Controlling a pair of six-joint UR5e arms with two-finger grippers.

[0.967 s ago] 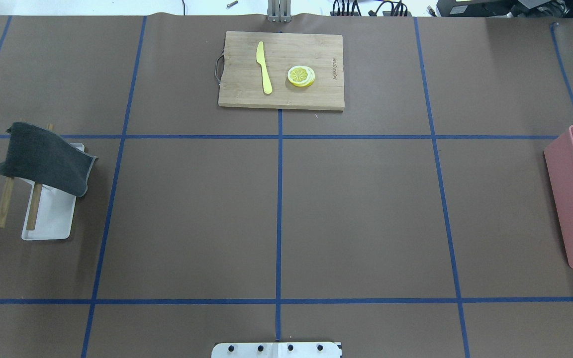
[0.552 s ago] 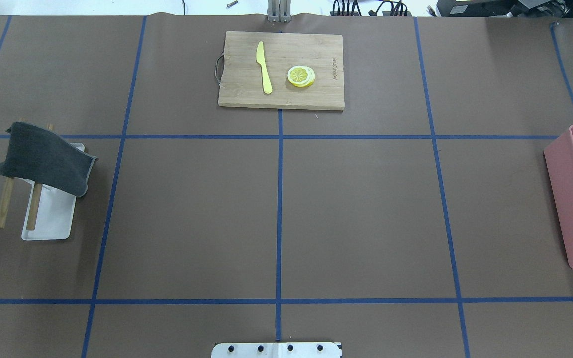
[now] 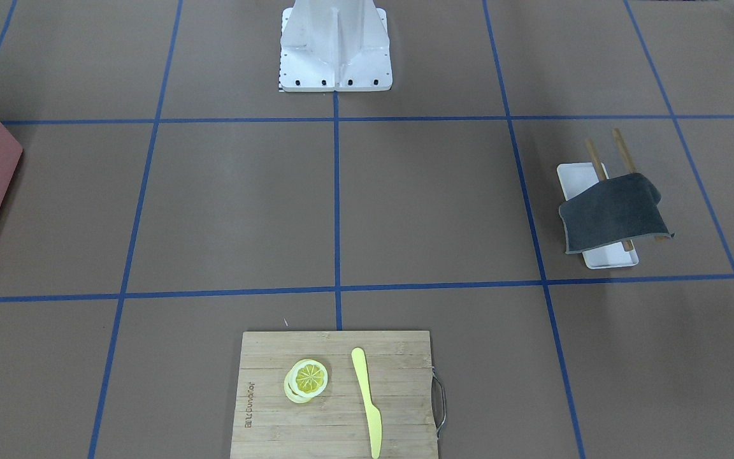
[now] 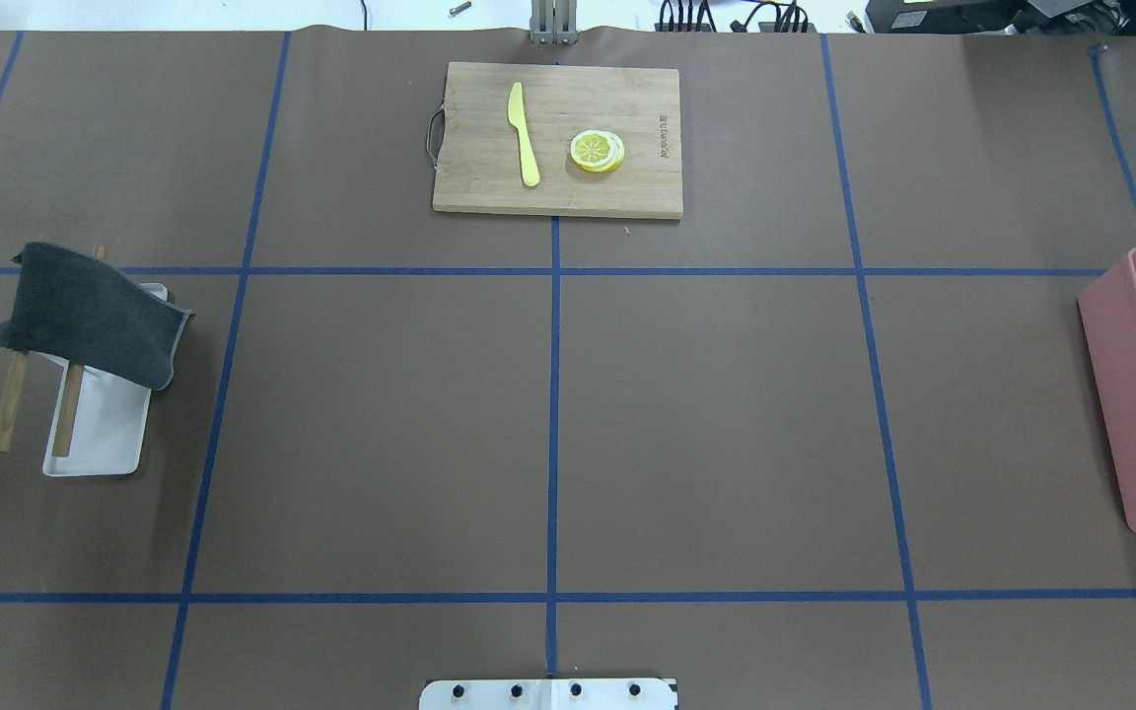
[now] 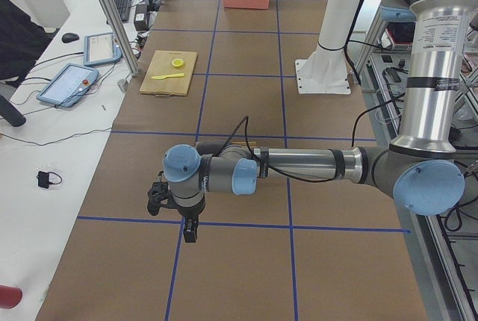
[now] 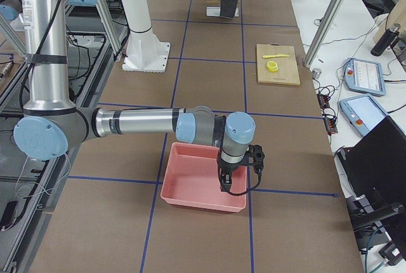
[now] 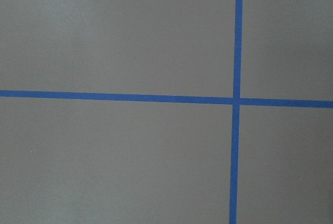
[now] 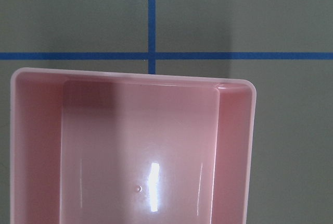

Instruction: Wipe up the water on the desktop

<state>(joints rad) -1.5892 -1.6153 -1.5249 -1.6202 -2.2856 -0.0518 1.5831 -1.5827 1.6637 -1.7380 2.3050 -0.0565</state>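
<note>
The desktop is a brown sheet gridded with blue tape; I make out no water on it in any view. A dark grey cloth hangs over two wooden bars at the left side, also visible as the cloth. My left gripper points down above a tape line near the table's left end, and I cannot tell whether it is open or shut. My right gripper hangs over the pink bin; its state cannot be told either. The left wrist view shows only bare desktop and a tape crossing.
A white tray lies under the cloth and bars. At the far middle a bamboo cutting board carries a yellow knife and lemon slices. The pink bin stands at the right edge.
</note>
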